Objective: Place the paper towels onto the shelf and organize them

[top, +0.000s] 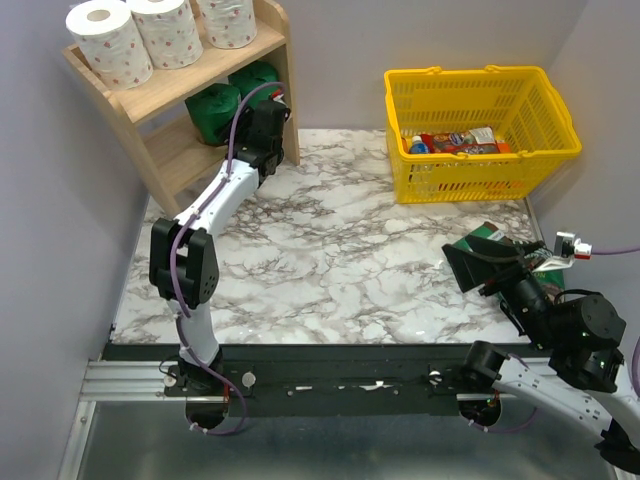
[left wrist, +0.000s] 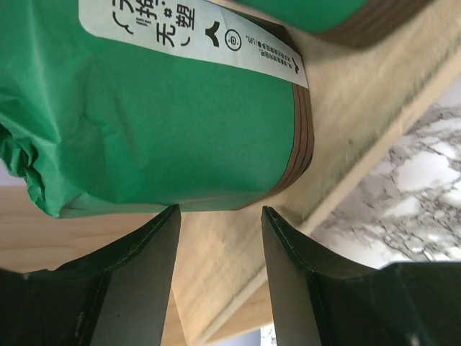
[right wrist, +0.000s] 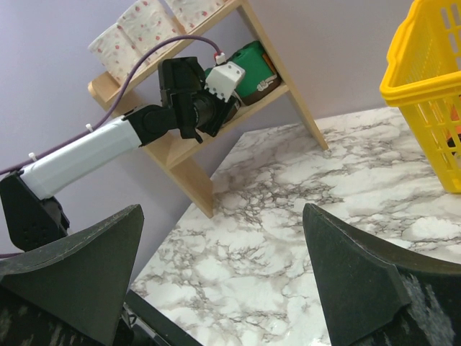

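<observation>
Placement step: a green roll (left wrist: 158, 122) lies on the shelf's (top: 165, 92) lower tier. Your left gripper (left wrist: 220, 210) stands just short of it, fingers apart and empty. The right gripper (right wrist: 222, 213) is spread wide, idle. Next, back the left arm out without nudging the roll

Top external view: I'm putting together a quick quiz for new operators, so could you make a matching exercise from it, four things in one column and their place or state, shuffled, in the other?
Column one:
1. white spotted rolls
2. green rolls
3. snack packets
4. right gripper

Column two:
A. on the lower tier of the shelf
B. open, holding nothing
C. on the top tier of the shelf
D. inside the yellow basket

Pairs: 1-C, 2-A, 3-D, 4-B
</observation>
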Robot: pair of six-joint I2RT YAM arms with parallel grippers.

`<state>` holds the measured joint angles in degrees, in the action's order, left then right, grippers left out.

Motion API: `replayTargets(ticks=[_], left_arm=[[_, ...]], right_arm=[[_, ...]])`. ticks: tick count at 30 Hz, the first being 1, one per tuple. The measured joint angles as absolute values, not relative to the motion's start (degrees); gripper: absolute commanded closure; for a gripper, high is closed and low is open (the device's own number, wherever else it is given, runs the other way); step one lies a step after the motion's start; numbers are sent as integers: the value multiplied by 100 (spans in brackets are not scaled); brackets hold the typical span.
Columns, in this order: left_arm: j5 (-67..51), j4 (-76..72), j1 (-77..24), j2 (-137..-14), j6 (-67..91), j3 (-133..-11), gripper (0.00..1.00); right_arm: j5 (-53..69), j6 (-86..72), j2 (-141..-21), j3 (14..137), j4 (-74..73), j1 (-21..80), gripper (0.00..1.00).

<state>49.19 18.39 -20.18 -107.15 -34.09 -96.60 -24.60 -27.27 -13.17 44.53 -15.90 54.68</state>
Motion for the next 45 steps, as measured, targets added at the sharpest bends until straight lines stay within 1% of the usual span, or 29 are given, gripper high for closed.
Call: replayTargets(ticks=[9,14,18,19,21,22,23,27,33,37,38,40,45], left_arm=[[4978,1540,-1944,-10984,-3616,-9828,40],[4915,1636,-2018,-10938,-3476,-9852,36],[4617,1962,-2366,-10608,-3111,-9856,29],[4466,2036,-2480,-10466,-2978,-9856,26],[4062,2213,-2727,-10082,-2598,-9848,21],[3907,2257,-2812,-9896,-2460,-9826,3],[3695,2250,-2923,-9605,-2276,-9732,1],[3039,2261,-3114,-8431,-1643,-9336,1],[2274,2244,-3148,-7286,-836,-8488,1],[1881,2314,-3166,-6785,-353,-7653,1],[1826,2338,-3175,-6705,-281,-7507,1],[1741,2368,-3190,-6445,-93,-7116,1],[1704,2248,-3197,-5559,189,-6222,1]], right_arm=[[-2543,-2578,-1441,4451,-1457,5468,0],[-2611,-2495,-1466,4449,-1448,5468,0],[-2770,-2383,-1487,4298,-1354,5468,0],[-2853,-2359,-1520,4235,-1350,5468,0],[-3107,-2285,-1719,4152,-1417,5468,0],[-3240,-2231,-1903,4147,-1507,5468,0],[-3380,-2137,-2115,4150,-1562,5468,0],[-4014,-1538,-3118,4174,-1859,5468,0],[-4958,-40,-4700,4305,-2034,5310,0],[-5057,687,-5511,4294,-2093,4563,2],[-5072,827,-5658,4289,-2095,4359,8],[-5096,1079,-5909,4250,-2099,3999,12],[-5048,1540,-6143,4003,-2064,3398,13]])
